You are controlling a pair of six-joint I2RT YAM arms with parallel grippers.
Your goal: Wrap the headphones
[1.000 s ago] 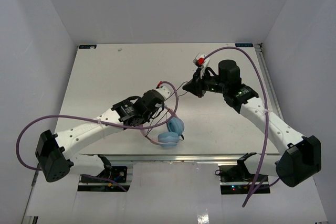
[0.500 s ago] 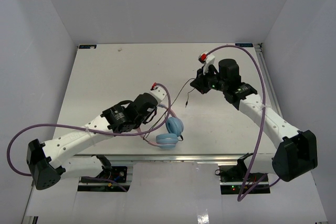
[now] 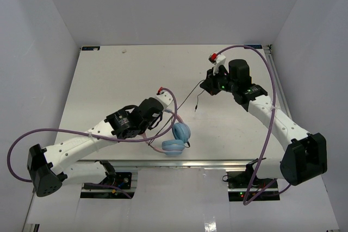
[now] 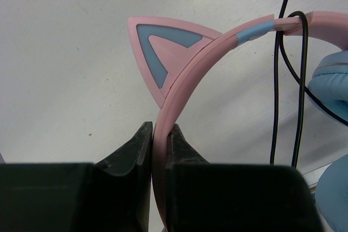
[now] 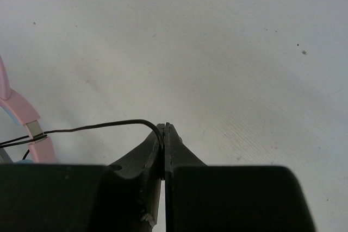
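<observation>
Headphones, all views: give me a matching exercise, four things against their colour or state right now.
Column one:
1. left gripper
2. right gripper
3. ear cups
4. cat ear

Column two:
A. light blue
B. shut on the black cord
C. pink with a blue inset
D. shut on the pink headband

Pairs: 1-D, 2-B, 3-A, 4-C.
</observation>
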